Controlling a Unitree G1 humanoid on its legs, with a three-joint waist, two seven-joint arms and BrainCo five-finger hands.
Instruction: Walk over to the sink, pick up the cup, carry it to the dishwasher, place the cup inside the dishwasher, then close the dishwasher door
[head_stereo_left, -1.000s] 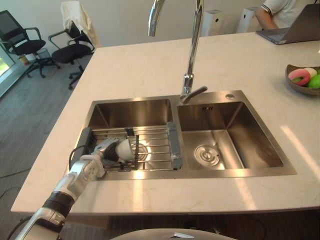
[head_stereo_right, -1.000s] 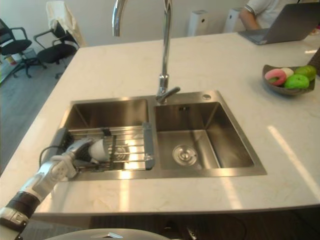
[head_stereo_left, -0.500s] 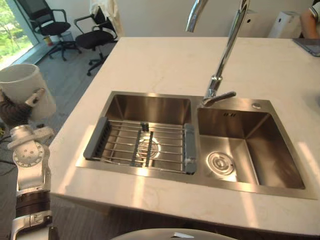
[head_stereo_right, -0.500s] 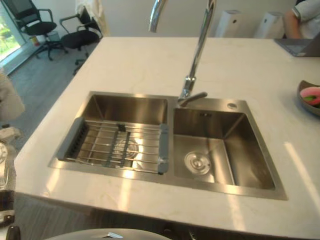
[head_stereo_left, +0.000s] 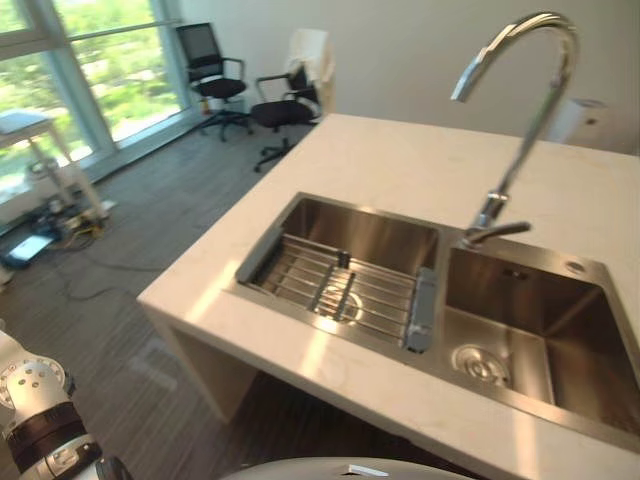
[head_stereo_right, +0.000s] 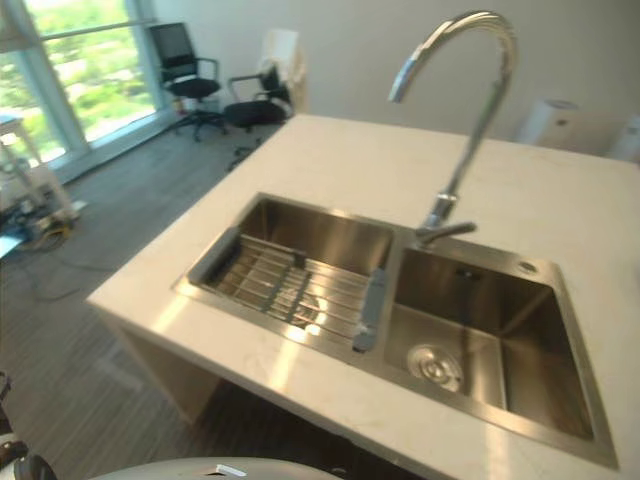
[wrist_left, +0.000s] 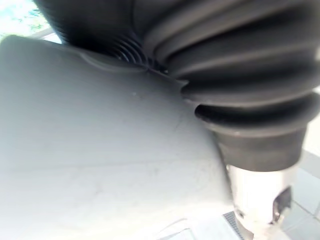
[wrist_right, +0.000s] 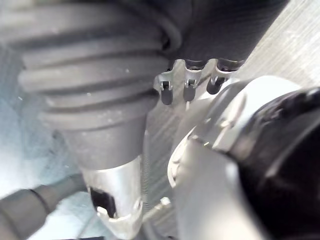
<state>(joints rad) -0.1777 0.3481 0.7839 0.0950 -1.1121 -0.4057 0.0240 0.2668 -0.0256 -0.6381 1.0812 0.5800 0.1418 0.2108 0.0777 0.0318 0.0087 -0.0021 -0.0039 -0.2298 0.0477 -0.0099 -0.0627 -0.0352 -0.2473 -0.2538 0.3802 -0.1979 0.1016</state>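
Note:
The white cup (wrist_left: 100, 150) rests close against my left hand (wrist_left: 260, 200) in the left wrist view, its pale wall lying right under the dark ribbed cover, with the thumb beside it. My left forearm (head_stereo_left: 35, 410) shows low at the left of the left eye view, off the counter's side. The steel double sink (head_stereo_left: 300, 318) lies ahead to the right, a wire rack (head_stereo_left: 340, 290) across its left basin. My right hand (wrist_right: 186, 87) hangs with relaxed fingers and holds nothing.
A tall curved tap (head_stereo_left: 530, 110) rises behind the sink. The counter's near corner (head_stereo_left: 150, 295) juts toward me. Open grey floor lies to the left, with two office chairs (head_stereo_left: 285, 105), a small table (head_stereo_left: 25, 125) and windows beyond.
My left hand lifted the cup off the rack and out to the left of the counter. The camera has since turned left, so the sink now sits at the right.

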